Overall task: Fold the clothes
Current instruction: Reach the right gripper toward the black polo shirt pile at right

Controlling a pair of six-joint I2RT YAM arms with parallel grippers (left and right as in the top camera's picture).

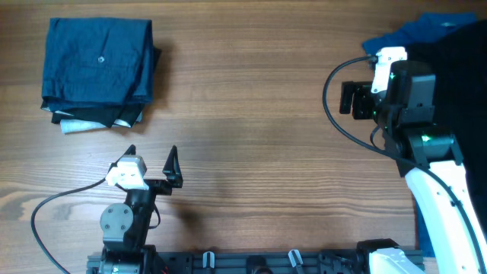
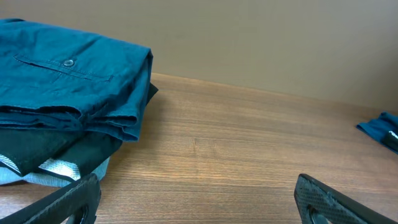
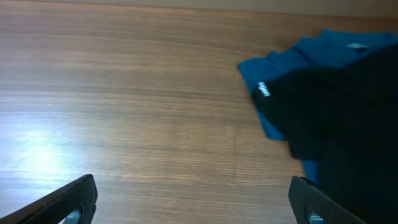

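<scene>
A folded stack of clothes (image 1: 99,65) lies at the far left of the table, a blue garment (image 2: 68,74) on top and a black one (image 2: 56,146) under it. At the far right lies an unfolded heap: a black garment (image 1: 464,76) over a blue one (image 1: 415,34). My left gripper (image 1: 151,156) is open near the front edge, below the stack, with only bare table between its fingers (image 2: 68,202). My right gripper (image 1: 344,97) hangs open just left of the heap. In the right wrist view the black garment (image 3: 348,112) and the blue one (image 3: 311,53) sit to the right of its empty jaws (image 3: 193,202).
The wooden table (image 1: 251,129) stretches bare between the stack and the heap. A black cable (image 1: 335,114) loops left of the right arm, and another (image 1: 53,205) curls beside the left arm's base. A plain wall (image 2: 249,37) stands behind the table.
</scene>
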